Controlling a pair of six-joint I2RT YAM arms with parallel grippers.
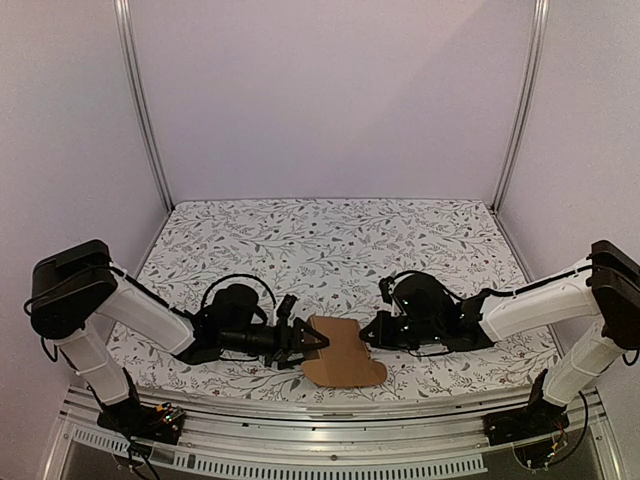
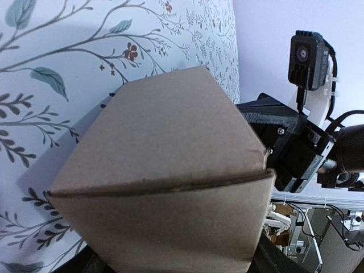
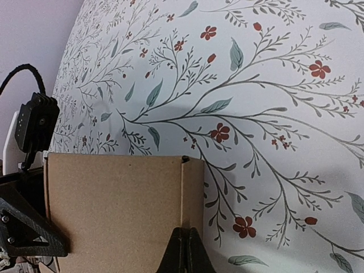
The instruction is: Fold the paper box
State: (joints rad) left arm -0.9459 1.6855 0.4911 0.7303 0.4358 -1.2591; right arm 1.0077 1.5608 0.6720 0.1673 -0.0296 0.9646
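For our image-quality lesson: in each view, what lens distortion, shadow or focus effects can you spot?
Top external: the wide-angle lens slightly curves the frame posts; light is soft and even. Left wrist: the paper box fills the lower middle of the frame, throwing a soft shadow on the floral cloth. Right wrist: cloth print sharp, right gripper a dark silhouette.

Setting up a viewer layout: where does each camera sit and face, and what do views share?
Top external: above and behind the robot, looking down at the table; left arm and right arm show, meeting at the box.
Left wrist: on the left arm, facing right over the box; own jaws barely show.
Right wrist: on the right arm, facing left over the box; own shut jaws show.
Shared: box and table in all; left wrist sees the right camera, right wrist the left camera.
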